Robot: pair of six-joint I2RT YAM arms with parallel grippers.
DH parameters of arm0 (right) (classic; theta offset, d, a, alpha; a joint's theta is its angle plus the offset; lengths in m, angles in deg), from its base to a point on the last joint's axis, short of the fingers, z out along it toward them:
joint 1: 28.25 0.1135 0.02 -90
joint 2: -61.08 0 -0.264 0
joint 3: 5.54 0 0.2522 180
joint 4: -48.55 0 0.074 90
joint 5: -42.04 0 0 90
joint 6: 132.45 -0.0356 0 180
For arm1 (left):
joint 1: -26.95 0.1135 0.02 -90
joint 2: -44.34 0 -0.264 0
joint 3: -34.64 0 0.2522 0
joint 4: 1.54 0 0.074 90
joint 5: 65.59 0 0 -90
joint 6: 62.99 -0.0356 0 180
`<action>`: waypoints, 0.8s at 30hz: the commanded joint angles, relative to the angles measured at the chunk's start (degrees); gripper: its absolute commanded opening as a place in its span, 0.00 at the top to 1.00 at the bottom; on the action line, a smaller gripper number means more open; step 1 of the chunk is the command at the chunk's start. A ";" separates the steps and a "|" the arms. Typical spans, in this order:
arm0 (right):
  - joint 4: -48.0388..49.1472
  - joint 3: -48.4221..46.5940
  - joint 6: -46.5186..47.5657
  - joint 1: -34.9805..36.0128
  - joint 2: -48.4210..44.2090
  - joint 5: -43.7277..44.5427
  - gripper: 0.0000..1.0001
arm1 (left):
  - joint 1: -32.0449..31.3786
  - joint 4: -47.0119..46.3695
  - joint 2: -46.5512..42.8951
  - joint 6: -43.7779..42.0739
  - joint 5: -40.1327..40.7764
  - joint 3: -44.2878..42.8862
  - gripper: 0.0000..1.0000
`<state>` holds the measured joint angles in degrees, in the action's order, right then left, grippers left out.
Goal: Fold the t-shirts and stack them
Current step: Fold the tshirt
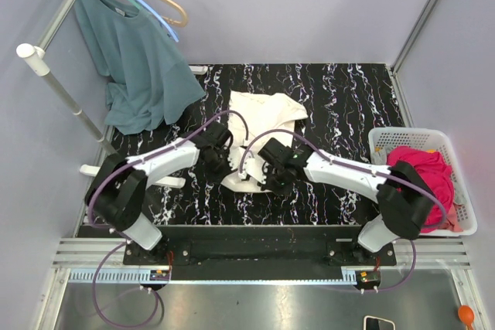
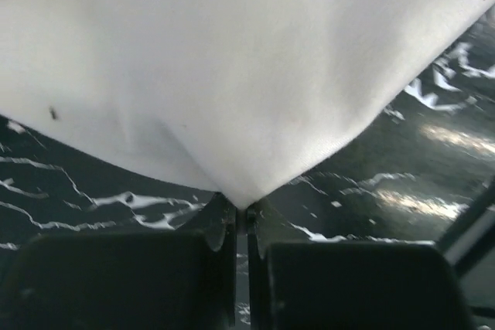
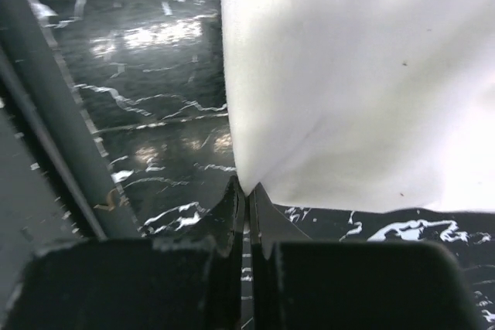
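A cream t-shirt (image 1: 259, 113) lies crumpled mid-table on the black marbled top. My left gripper (image 1: 223, 168) is shut on its near left corner; in the left wrist view the cloth (image 2: 232, 75) comes to a point pinched between the fingertips, gripper (image 2: 241, 210). My right gripper (image 1: 276, 178) is shut on the near right corner, and the right wrist view shows the cream cloth (image 3: 348, 75) pinched at its corner, gripper (image 3: 247, 191). A magenta-pink t-shirt (image 1: 421, 171) is bundled in the white basket (image 1: 387, 138) at the right.
A teal shirt (image 1: 139, 59) hangs from hangers on a rack (image 1: 58, 83) at the back left, its hem reaching the table. The basket stands at the table's right edge. A metal rail (image 3: 46, 137) runs along the near edge in the right wrist view.
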<state>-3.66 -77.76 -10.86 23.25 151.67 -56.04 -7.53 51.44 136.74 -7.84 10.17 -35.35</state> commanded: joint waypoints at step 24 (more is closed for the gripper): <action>-1.62 -17.92 9.71 -9.66 -4.37 16.16 1.00 | 5.38 1.03 4.71 -5.75 6.41 -30.60 1.00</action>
<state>-8.32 -91.16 -4.50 18.38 145.46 -41.35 -3.88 55.42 136.61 -10.79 15.63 -59.24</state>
